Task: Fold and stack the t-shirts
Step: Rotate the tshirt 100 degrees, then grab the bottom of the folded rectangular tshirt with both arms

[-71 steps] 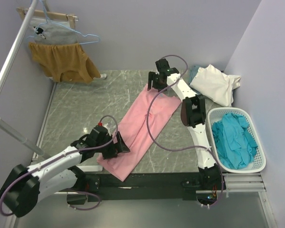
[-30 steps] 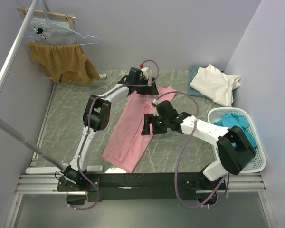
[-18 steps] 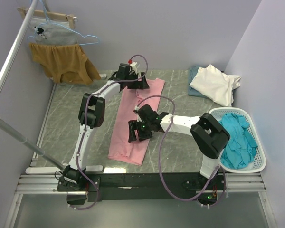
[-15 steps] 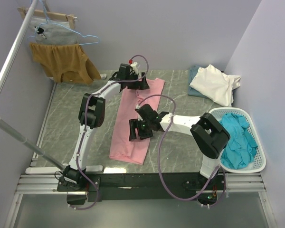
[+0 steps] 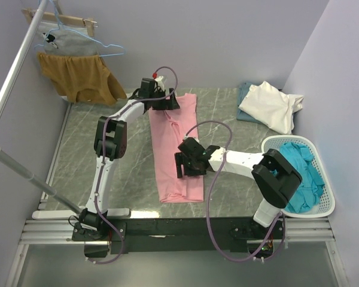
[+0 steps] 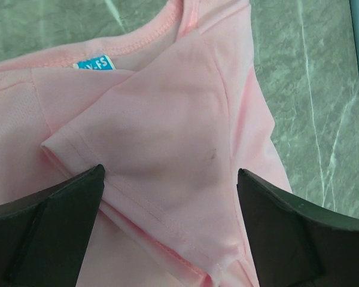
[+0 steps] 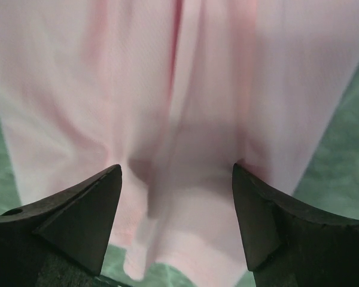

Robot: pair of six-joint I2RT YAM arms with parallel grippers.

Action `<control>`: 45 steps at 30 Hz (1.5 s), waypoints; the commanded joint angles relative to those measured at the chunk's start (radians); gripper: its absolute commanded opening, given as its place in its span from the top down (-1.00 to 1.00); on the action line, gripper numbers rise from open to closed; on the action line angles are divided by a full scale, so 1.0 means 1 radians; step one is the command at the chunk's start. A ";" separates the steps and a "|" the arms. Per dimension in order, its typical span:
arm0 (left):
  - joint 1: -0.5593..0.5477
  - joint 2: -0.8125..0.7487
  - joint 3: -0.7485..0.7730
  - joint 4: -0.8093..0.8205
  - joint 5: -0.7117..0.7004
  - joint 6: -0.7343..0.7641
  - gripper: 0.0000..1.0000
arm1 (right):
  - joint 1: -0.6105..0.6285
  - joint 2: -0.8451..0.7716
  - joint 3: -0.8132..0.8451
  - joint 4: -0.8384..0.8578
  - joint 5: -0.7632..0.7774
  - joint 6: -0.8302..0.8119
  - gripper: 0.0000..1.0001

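The light pink t-shirt (image 5: pixel 167 149) lies folded into a long narrow strip, collar at the far end, hem toward me. My left gripper (image 5: pixel 163 101) hangs over the collar end with its jaws wide apart. In the left wrist view a folded-in sleeve (image 6: pixel 167 131) lies between my left gripper's (image 6: pixel 170 179) fingers, below the blue neck label (image 6: pixel 94 63). My right gripper (image 5: pixel 188 164) sits low over the strip's near half, open; the pink cloth (image 7: pixel 185 89) and its hem lie creased between my right gripper's (image 7: pixel 176 173) fingers. Nothing is pinched.
A cream-white t-shirt (image 5: pixel 269 106) lies on a grey-blue one (image 5: pixel 245 92) at the back right. Teal shirts (image 5: pixel 296 173) fill a white basket (image 5: pixel 299 212) at the right. Mustard (image 5: pixel 78 78) and grey (image 5: pixel 66 39) garments hang on a rail at the back left.
The pink shirt has swung from a slant to nearly straight. The left gripper moved from the hem end to the collar end; the right gripper came toward me and the hem end moved right.
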 commanded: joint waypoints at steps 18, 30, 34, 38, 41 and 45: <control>-0.182 -0.741 -0.787 0.155 -0.172 -0.170 -0.99 | 0.022 -0.336 -0.130 -0.194 0.215 0.054 -0.63; -0.384 -1.109 -1.397 0.268 -0.312 -0.288 -0.99 | -0.013 -0.348 -0.262 -0.101 0.138 0.074 -0.22; -0.407 -1.114 -1.432 0.275 -0.290 -0.317 -0.99 | -0.015 -0.341 -0.271 -0.077 0.104 0.081 -0.20; -0.441 -1.109 -1.453 0.274 -0.279 -0.344 -0.99 | -0.012 -0.322 -0.283 -0.052 0.061 0.090 -0.08; -0.475 -1.112 -1.475 0.263 -0.279 -0.360 -0.99 | -0.012 -0.319 -0.297 -0.035 0.046 0.102 0.07; -0.527 -1.123 -1.504 0.231 -0.278 -0.377 -0.99 | -0.012 -0.313 -0.301 -0.039 0.040 0.107 0.14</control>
